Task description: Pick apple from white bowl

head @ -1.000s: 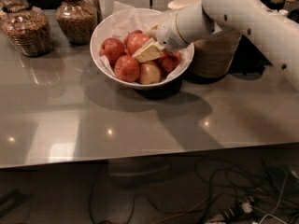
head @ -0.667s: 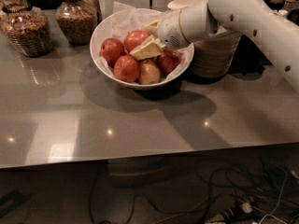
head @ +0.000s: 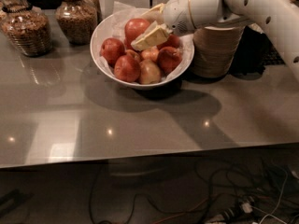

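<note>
Reading off positions for you, operator, gripper first. (Spotter)

Your two-finger gripper (head: 140,31), cream-coloured fingers on a white arm (head: 261,8), sits over the wide, glossy white bowl (head: 96,45). The arm comes in from the upper right of the view. (Recorder)

Jaws? (Spotter)

You have them pinching the round orange-red apple (head: 134,27) with the pale sheen. One finger (head: 150,35) lies across its near side, the other against its far side. That apple is at the back of the bowl, highest of the pile, over the crumpled white paper lining (head: 120,9). (Recorder)

Rest of the pile? (Spotter)

Darker red apples (head: 112,50) lie to the left, front and right of your target. One pale yellow-pink apple (head: 149,73) rests at the front rim. (Recorder)

Surroundings? (Spotter)

Your bowl stands on the glossy grey worktop (head: 140,129). Just beside it, on the right of the view, is a stack of beige disposable bowls (head: 215,50), partly behind the arm. One glass jar of brown contents (head: 28,29) stands at the far left, and a second glass jar (head: 75,17) is nearer the bowl. Dark cables (head: 224,195) lie on the floor below the worktop's near edge. (Recorder)
</note>
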You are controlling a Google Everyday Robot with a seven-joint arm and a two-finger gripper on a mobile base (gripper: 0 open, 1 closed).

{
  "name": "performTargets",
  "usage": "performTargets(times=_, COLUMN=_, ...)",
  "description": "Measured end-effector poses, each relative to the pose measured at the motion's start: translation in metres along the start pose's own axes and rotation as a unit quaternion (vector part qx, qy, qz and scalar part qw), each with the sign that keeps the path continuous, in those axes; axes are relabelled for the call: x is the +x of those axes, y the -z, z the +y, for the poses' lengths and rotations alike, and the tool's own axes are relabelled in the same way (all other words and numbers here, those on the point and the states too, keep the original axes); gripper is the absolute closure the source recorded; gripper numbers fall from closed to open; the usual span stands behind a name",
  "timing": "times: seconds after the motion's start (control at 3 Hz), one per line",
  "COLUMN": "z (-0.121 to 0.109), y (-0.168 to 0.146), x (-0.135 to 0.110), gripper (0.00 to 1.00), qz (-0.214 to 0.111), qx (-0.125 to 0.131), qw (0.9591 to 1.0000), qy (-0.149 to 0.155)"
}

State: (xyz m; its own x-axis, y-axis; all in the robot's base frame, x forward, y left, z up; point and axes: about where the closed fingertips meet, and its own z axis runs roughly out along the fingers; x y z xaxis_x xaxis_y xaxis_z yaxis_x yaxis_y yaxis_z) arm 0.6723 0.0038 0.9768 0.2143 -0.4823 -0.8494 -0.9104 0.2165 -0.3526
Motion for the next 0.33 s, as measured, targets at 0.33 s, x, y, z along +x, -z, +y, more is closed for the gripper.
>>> performTargets(times=0.33, z=0.0101, y=0.0239, x=0.0036, gripper=1.00, qz=0.030, qx=-0.017, qw=0.9994, qy=-0.009)
